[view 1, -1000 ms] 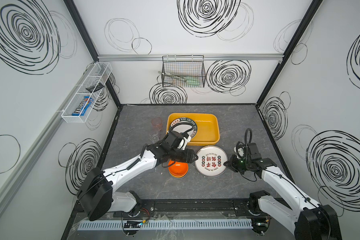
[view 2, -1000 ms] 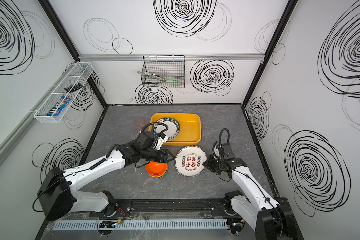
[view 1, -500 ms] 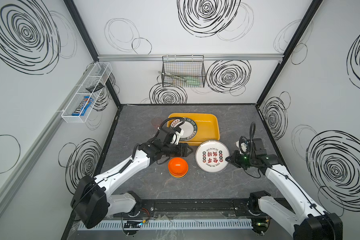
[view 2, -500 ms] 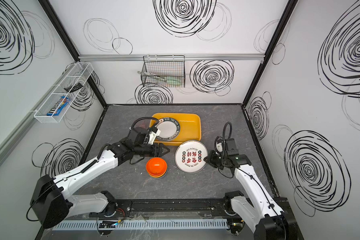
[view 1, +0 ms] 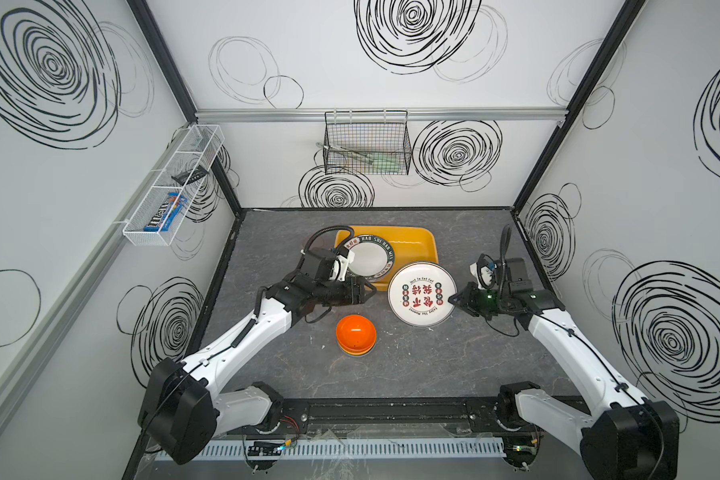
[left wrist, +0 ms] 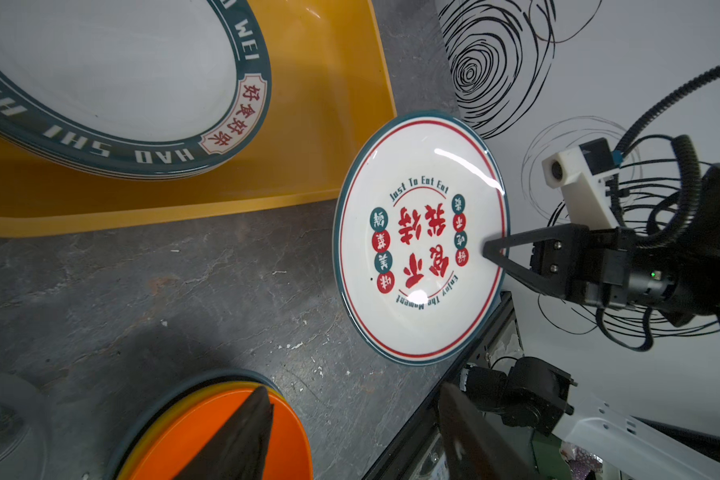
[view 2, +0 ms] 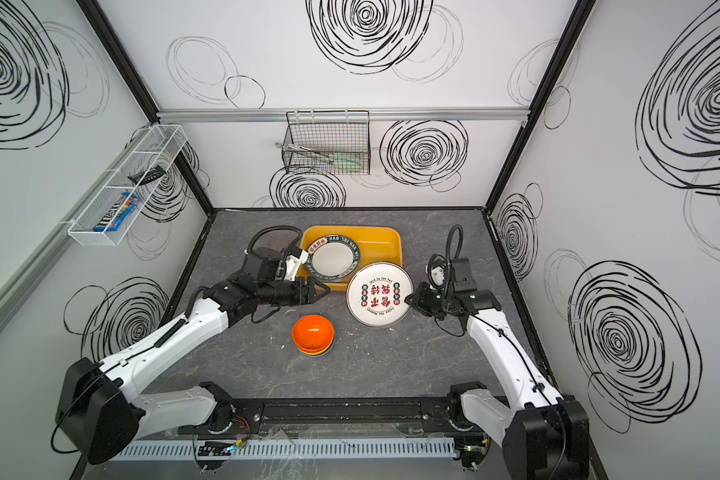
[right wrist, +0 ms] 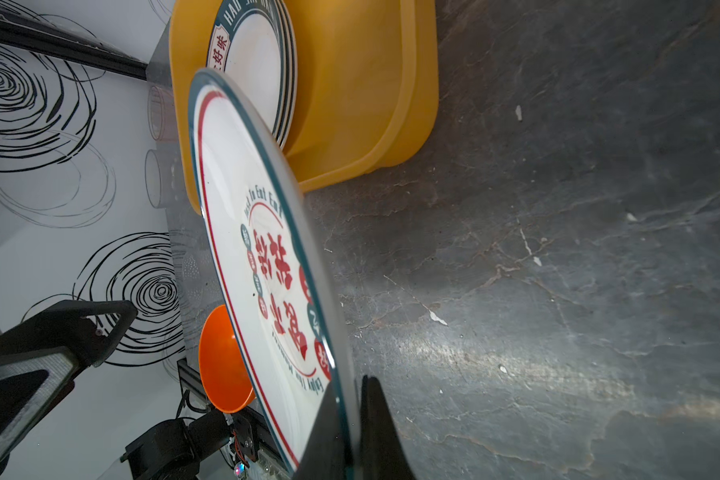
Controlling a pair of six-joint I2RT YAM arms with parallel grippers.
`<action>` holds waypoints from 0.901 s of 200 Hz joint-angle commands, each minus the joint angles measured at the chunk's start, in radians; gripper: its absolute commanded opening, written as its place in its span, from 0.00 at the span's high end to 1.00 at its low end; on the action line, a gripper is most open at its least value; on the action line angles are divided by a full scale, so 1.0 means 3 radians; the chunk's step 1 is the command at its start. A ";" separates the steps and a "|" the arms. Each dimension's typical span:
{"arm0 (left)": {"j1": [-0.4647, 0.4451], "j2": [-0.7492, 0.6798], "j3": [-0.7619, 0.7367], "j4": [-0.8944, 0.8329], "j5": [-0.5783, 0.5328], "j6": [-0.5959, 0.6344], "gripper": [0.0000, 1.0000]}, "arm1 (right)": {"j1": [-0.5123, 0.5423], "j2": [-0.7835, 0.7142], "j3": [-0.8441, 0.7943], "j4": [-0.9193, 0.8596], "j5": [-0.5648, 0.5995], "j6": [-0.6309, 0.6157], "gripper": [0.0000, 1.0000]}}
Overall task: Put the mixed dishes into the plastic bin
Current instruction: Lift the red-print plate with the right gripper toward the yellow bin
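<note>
Pinching the red-character plate (view 1: 422, 293), your right gripper (view 1: 453, 299) has raised it beside the plastic bin (view 1: 416, 245), ready to go in; your spread left gripper (view 1: 368, 290) is off the bowls (view 1: 355, 336).

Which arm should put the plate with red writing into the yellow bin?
Right: the right hand pinches that plate by its rim, near the bin; the left hand is open and empty.

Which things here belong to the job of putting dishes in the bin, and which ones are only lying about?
For the job: yellow-orange plastic bin; green-rimmed plates inside it; red-character plate in the right gripper; stacked bowls, orange on top; transparent cups.

Lying about: black wire basket with utensils; white mesh rack with candy pack.
</note>
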 commanded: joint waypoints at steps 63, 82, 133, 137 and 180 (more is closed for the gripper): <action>0.0319 -0.0041 0.0089 0.0003 0.0109 0.0124 0.30 | -0.0017 0.0689 0.0595 0.0654 -0.0148 0.0157 1.00; 0.0370 -0.0009 0.0124 -0.0005 0.0114 0.0139 0.29 | -0.0012 0.0878 0.0721 0.0712 -0.0145 0.0195 1.00; 0.0422 0.0043 0.0138 0.0013 0.0153 0.0129 0.28 | 0.0122 0.1336 0.1049 0.0836 -0.0064 0.0272 1.00; 0.0428 0.0045 0.0138 0.0017 0.0157 0.0129 0.28 | 0.0139 0.1373 0.1077 0.0839 -0.0054 0.0281 1.00; 0.0431 0.0046 0.0131 0.0026 0.0168 0.0103 0.28 | 0.0302 0.1766 0.1407 0.0809 0.0037 0.0325 1.00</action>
